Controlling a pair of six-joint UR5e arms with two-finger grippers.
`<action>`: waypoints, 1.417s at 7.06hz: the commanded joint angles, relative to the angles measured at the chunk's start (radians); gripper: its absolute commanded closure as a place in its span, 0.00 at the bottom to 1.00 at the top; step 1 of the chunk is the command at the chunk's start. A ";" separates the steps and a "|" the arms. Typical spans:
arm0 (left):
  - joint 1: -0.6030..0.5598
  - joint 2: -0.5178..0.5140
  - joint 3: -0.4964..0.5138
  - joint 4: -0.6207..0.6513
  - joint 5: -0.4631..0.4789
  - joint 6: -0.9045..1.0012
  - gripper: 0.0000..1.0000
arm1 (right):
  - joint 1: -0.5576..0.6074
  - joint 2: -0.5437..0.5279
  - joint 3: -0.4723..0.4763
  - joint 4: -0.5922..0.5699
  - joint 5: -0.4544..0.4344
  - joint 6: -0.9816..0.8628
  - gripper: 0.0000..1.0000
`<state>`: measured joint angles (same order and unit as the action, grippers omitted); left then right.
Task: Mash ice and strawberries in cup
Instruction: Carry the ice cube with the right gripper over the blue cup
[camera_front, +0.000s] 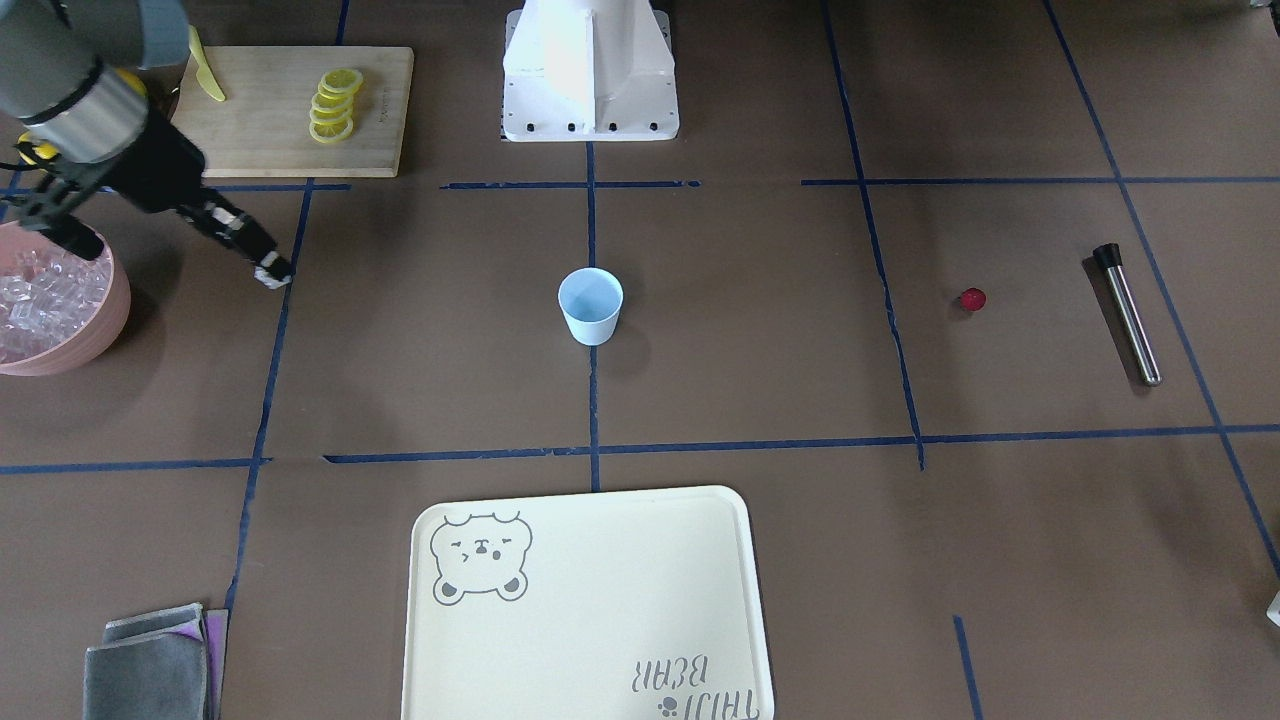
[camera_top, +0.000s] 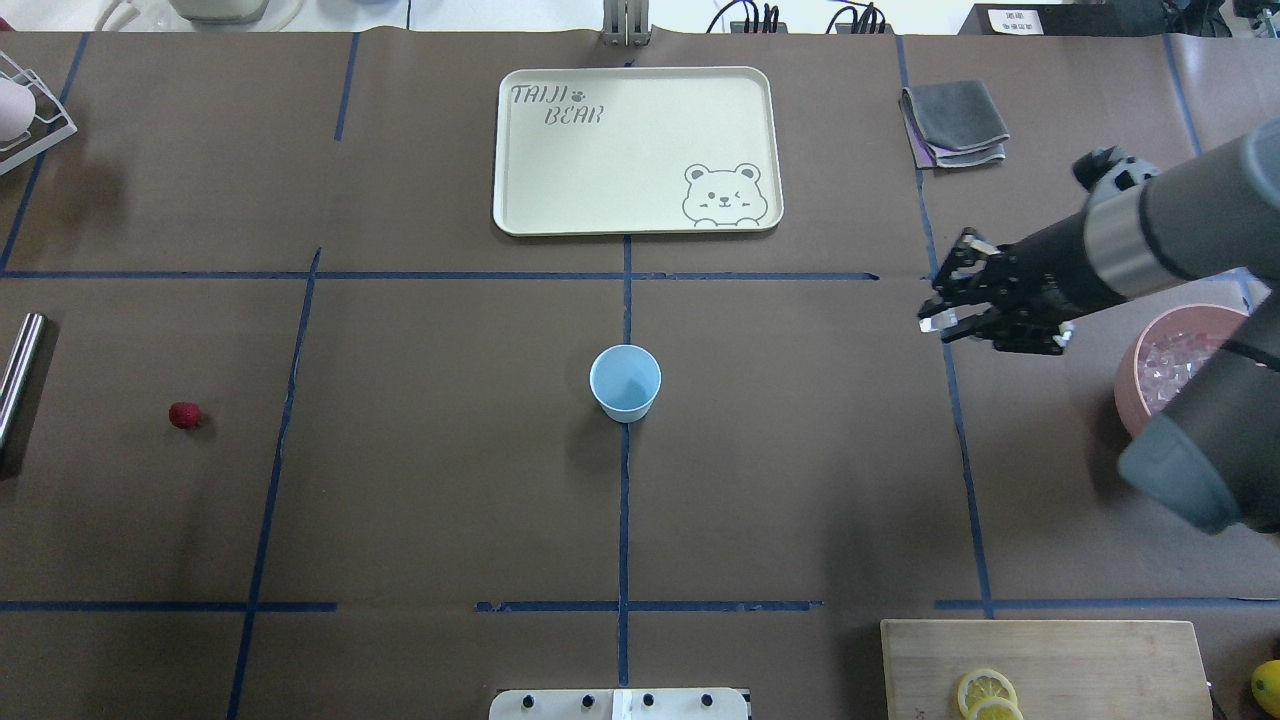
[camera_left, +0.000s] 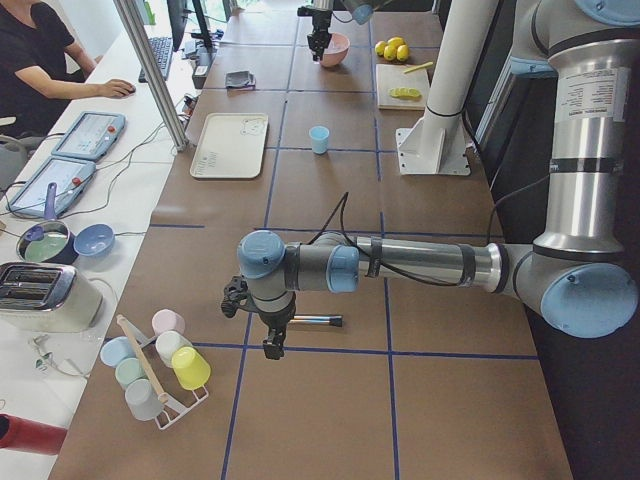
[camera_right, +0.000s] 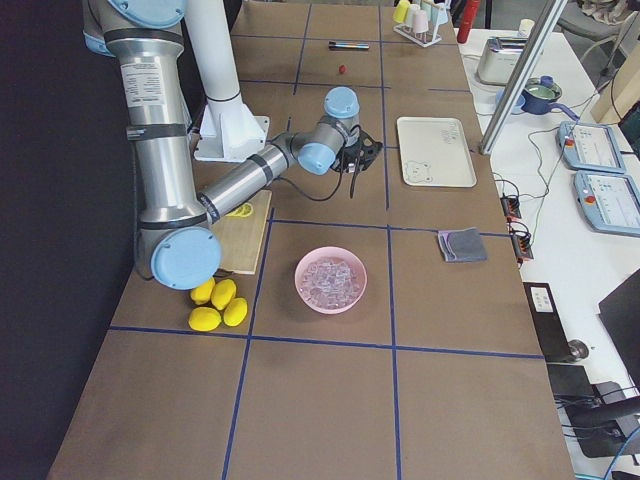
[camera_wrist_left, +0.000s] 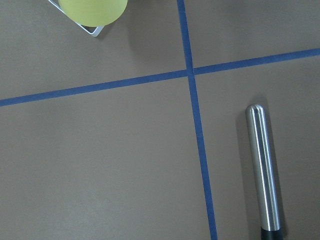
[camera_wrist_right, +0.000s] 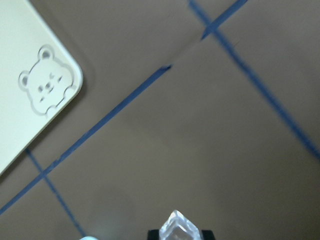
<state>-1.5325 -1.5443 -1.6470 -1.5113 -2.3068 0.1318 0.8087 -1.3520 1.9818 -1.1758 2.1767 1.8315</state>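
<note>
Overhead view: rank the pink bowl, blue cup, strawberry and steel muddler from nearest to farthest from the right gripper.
From the right gripper, which holds an ice cube:
1. pink bowl, to its right, nearer the robot.
2. cup, table centre.
3. strawberry, far left.
4. steel muddler, at the left edge.

Tray (camera_top: 640, 150): "TAIJI BEAR" printed in outlined grey capitals with a paw mark, in one corner. It reads upright in the overhead view and upside down in the front-facing view.
Cutting board (camera_front: 270, 130): small dark imprint near one edge, too small to read.
Left arm label (camera_left: 590, 90): white with fine print, illegible.
White card (camera_top: 1010, 18) past the table's far edge: possibly two characters, unreadable.
</note>
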 joint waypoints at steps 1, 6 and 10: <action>0.000 0.001 0.013 0.000 -0.042 0.003 0.00 | -0.210 0.271 -0.130 -0.001 -0.198 0.217 0.98; 0.000 0.001 -0.002 0.000 -0.048 0.003 0.00 | -0.313 0.447 -0.273 -0.002 -0.327 0.287 0.92; 0.000 0.009 -0.002 0.000 -0.048 0.005 0.00 | -0.316 0.438 -0.296 -0.001 -0.327 0.281 0.42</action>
<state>-1.5324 -1.5386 -1.6485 -1.5110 -2.3546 0.1360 0.4929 -0.9136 1.6940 -1.1775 1.8500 2.1131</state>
